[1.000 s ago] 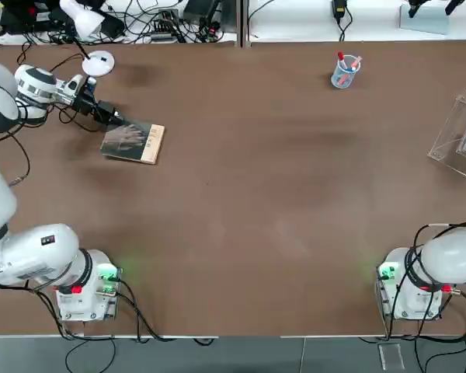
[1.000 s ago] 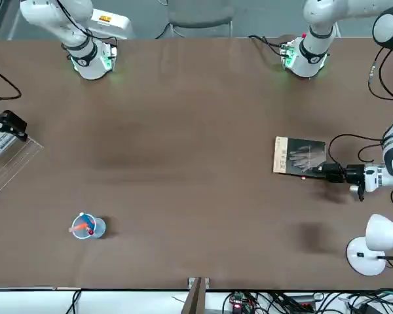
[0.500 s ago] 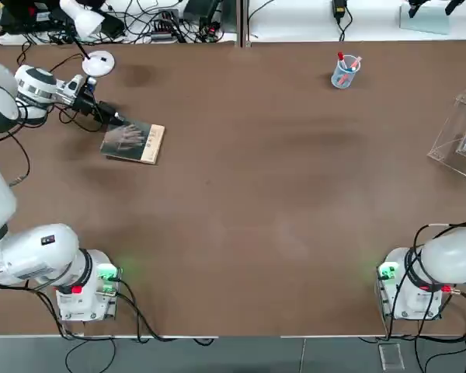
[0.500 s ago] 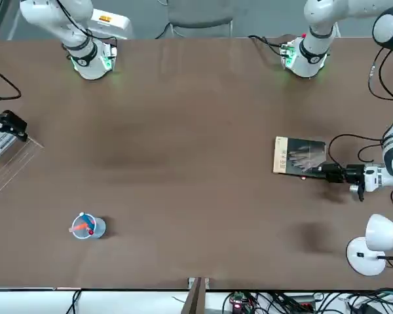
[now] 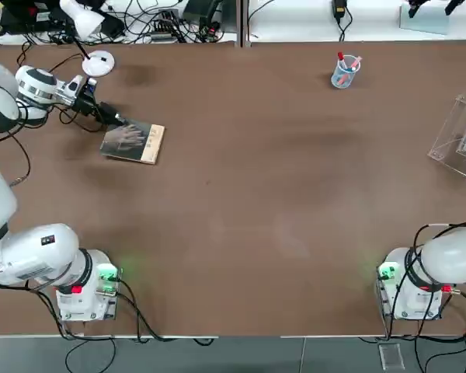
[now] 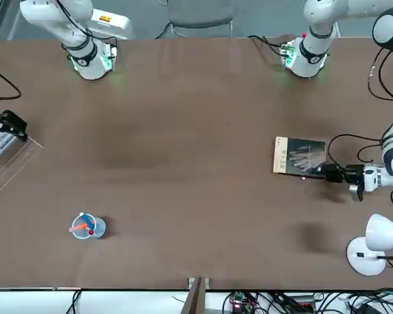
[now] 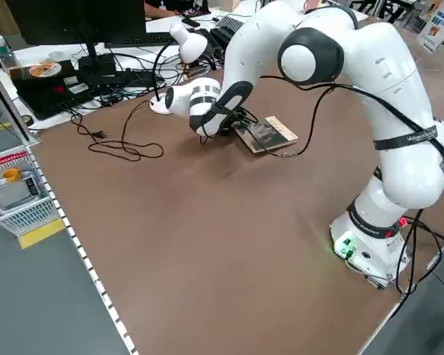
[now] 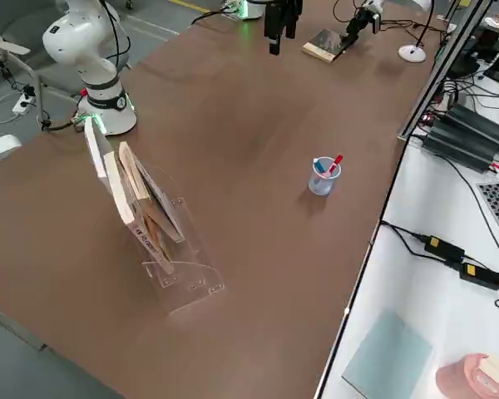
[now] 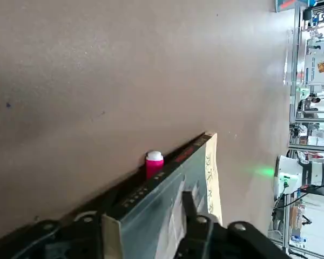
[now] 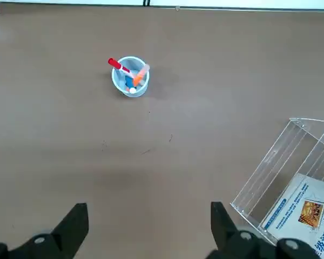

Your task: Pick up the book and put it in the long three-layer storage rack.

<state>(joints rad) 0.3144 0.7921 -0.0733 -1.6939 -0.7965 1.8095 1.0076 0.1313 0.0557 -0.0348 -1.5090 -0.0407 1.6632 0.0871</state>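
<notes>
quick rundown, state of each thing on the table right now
book: flat on table, far left corner between the left pincer's fingers.
left pincer: closing on the book's edge.
right pincer: open, empty, raised above the table.
storage rack: upright, already holding books.
pen cup: upright, pens inside.

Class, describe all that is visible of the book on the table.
The book is thin and rectangular, with a dark grey-green cover showing a pale hand-like image and a tan strip along the edge away from the arm. It lies on the brown table at the robot's far left. The left pincer is closing around its far corner, one finger on the cover.
</notes>
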